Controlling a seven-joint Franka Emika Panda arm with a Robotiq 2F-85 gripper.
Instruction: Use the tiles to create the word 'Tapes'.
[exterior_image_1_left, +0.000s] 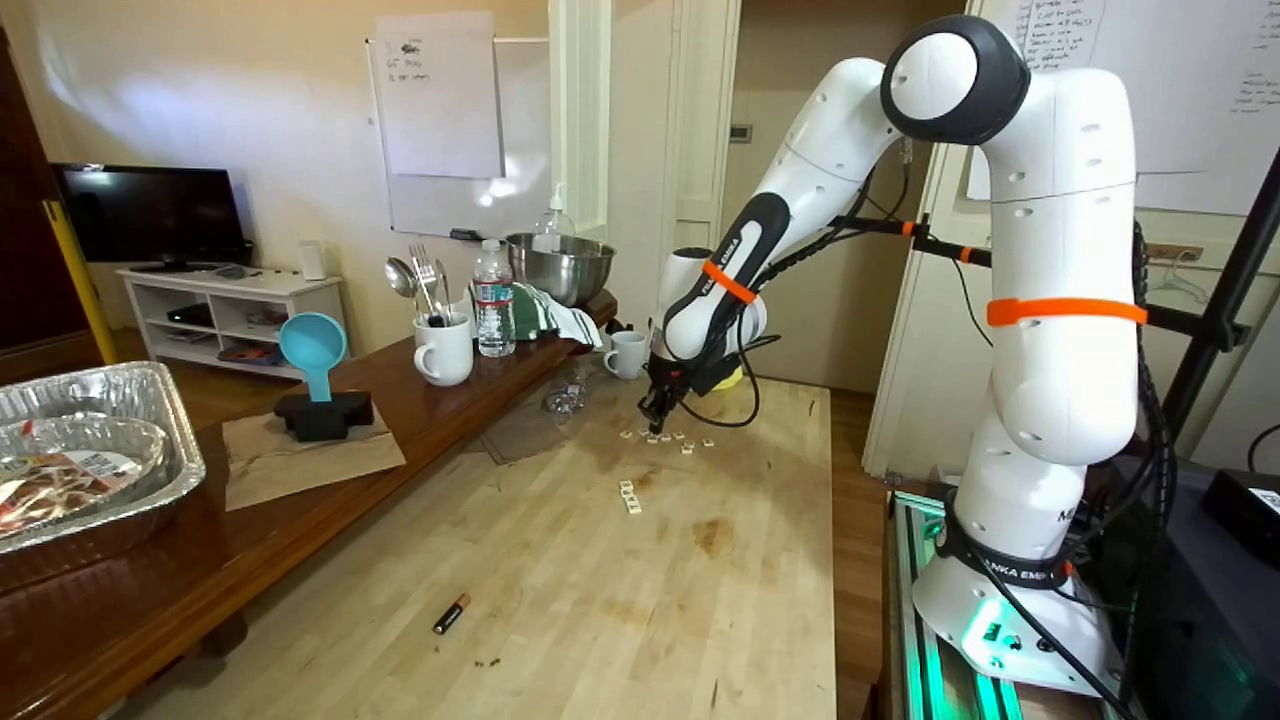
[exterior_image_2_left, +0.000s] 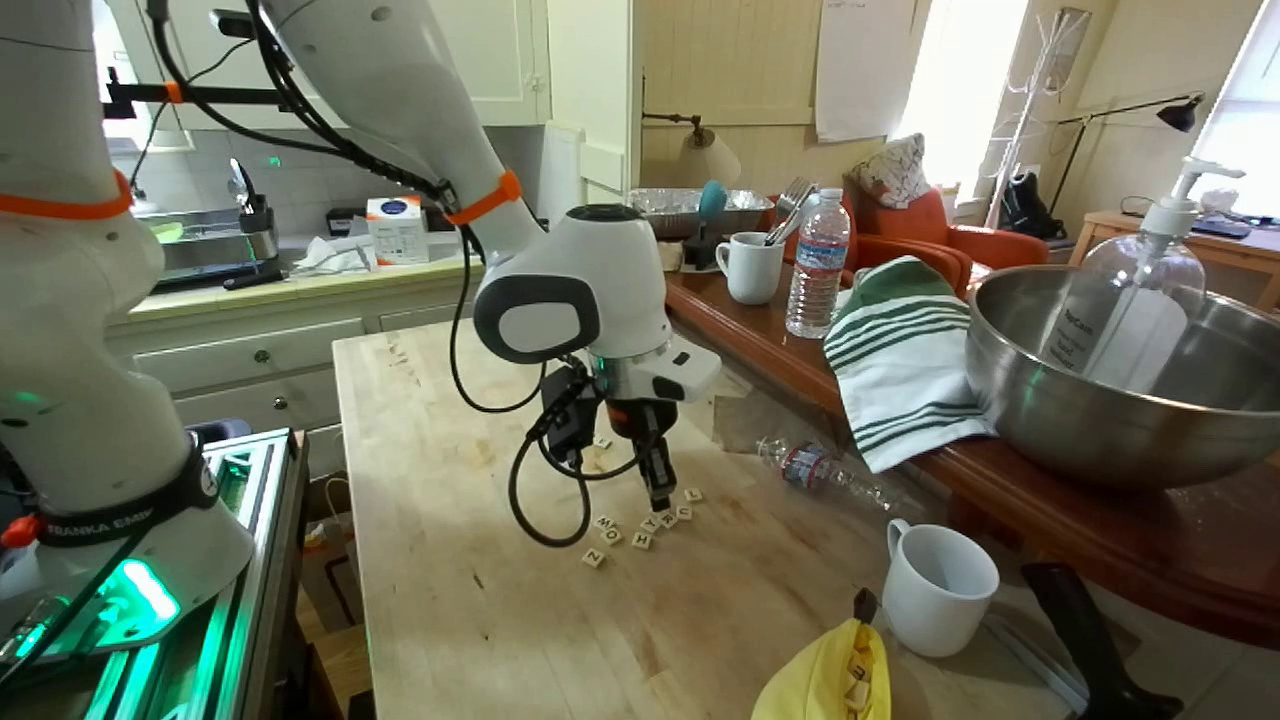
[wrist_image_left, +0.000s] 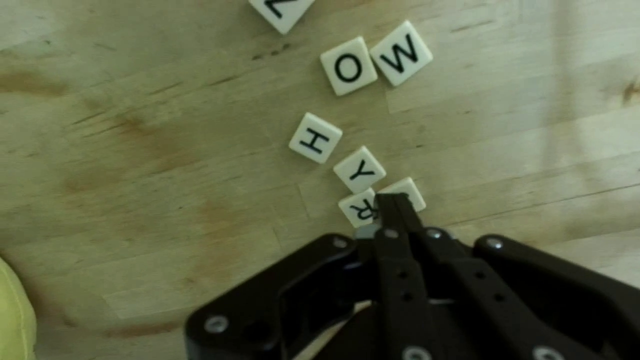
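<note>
Small whitish letter tiles lie flat on the wooden table. In the wrist view I see an O tile, a W tile, an H tile, a Y tile and an R tile. An N or Z tile is cut by the top edge. Another tile is partly hidden behind my fingertips. My gripper is shut, its tips together over the R tile and this covered tile, with nothing seen between them. The gripper points down at the cluster. A short row of tiles lies apart from it.
A battery lies on the table. A yellow banana-shaped pouch, a white mug and a clear bottle lying down are near the tiles. A raised wooden ledge holds a steel bowl and a standing bottle.
</note>
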